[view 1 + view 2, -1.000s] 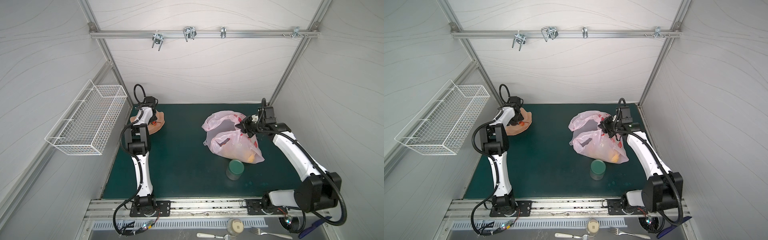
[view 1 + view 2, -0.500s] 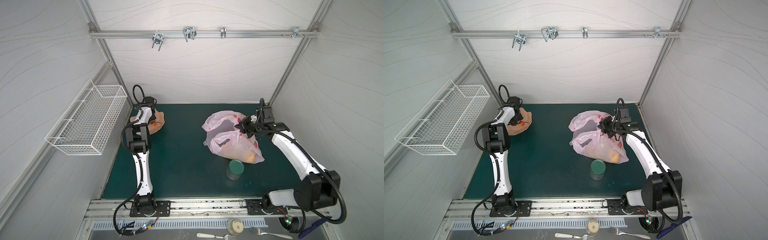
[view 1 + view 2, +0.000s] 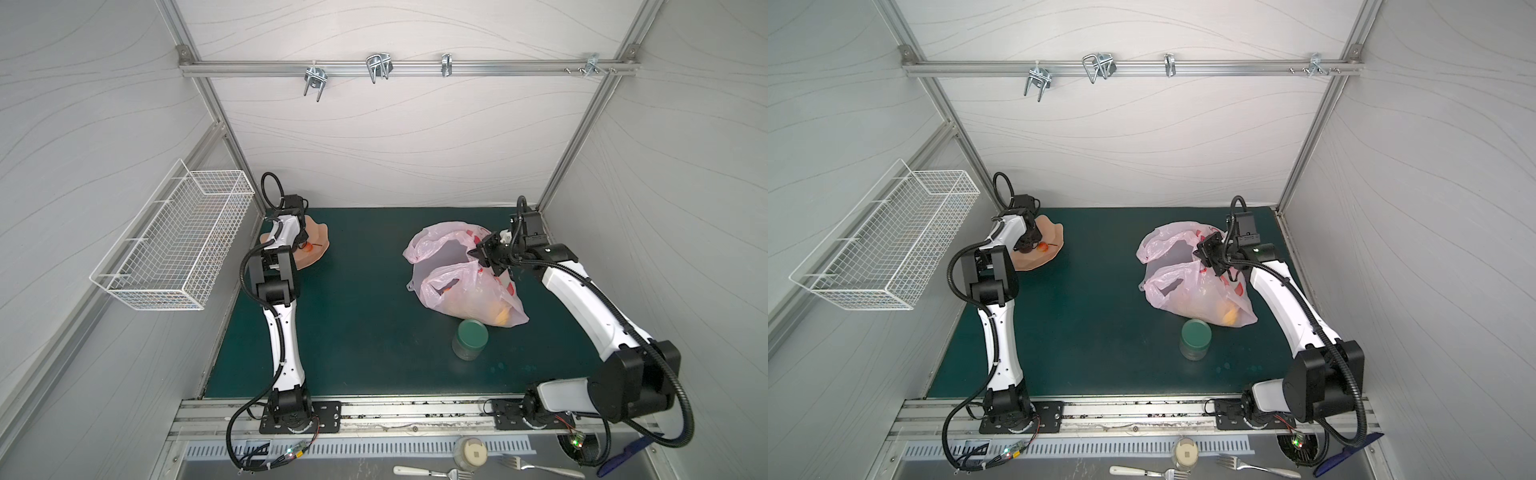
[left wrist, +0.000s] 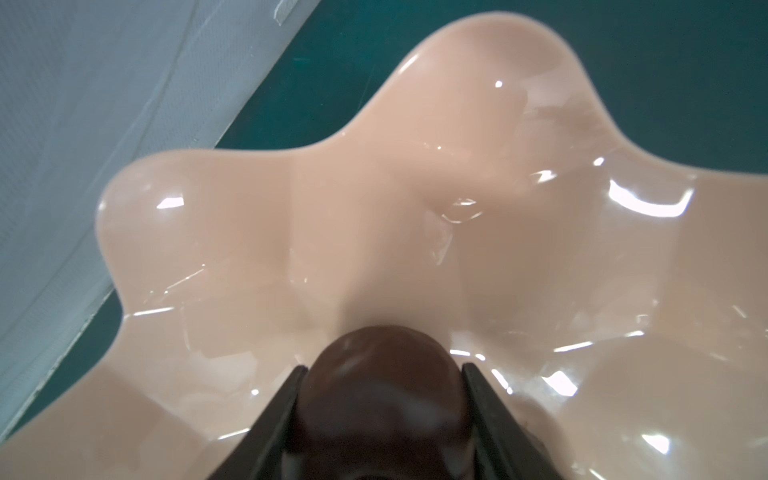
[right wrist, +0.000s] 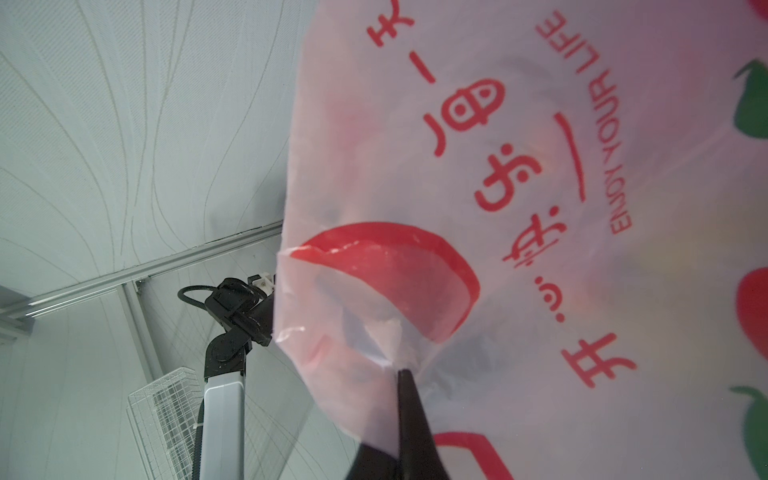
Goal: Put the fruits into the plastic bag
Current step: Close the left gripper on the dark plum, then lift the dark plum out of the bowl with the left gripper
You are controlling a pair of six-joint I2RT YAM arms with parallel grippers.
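Plastic bag (image 5: 540,166) rim is pinched in the closed right pincer (image 5: 401,374); left pincer (image 4: 384,367) clasps a brown fruit (image 4: 380,399) in the dish (image 4: 374,208).

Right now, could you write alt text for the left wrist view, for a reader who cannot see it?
A dark brown round fruit sits between the two black fingers of the left gripper, which touch both of its sides, inside a glossy peach-coloured scalloped dish. The dish stands on a dark green mat, beside a white wall.

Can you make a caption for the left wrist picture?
Left gripper clasps the dark brown fruit in the peach dish.
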